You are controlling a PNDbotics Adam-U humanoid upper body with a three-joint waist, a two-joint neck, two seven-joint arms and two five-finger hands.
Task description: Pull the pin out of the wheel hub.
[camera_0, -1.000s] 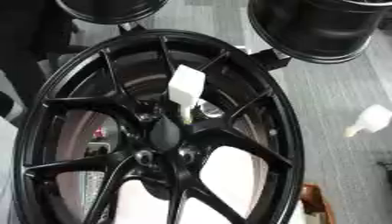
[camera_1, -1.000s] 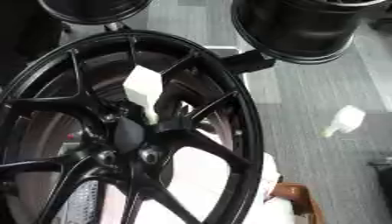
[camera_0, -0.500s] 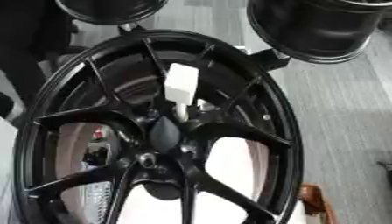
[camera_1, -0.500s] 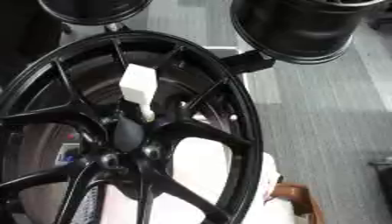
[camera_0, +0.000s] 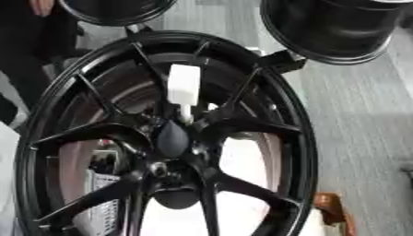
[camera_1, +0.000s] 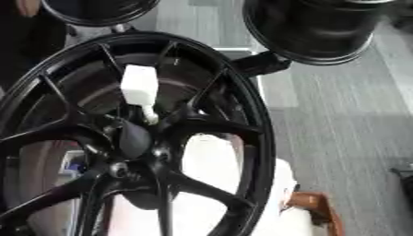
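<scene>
Filling most of the left eye view, a black multi-spoke wheel (camera_0: 161,138) stands close to the camera, its thin paired spokes running from the dark rim to the wheel hub (camera_0: 172,138) in the middle. The pin (camera_0: 183,90) is white, with a broad blocky head and a thinner stem below it; the stem goes down into a hole at the upper edge of the hub, just above the smooth dark centre cap, so the pin is seated in the hub and stands nearly upright between two spokes. Neither robot hand shows in this view, so whether their fingers are wide, narrow or holding anything cannot be told. Through the gaps between the lower spokes something pale and white shows behind the wheel, and an orange-brown object (camera_0: 332,209) sits at the lower right beside the rim. Above, a second black rim (camera_0: 117,7) lies at the upper left and a black barrel-shaped wheel (camera_0: 335,27) at the upper right, both set apart from the near wheel on a grey floor (camera_0: 355,115). In the right eye view the same wheel sits further left, the white pin again in the hub just above the centre cap, its head free of the spokes on either side. No robot hand shows here either.
</scene>
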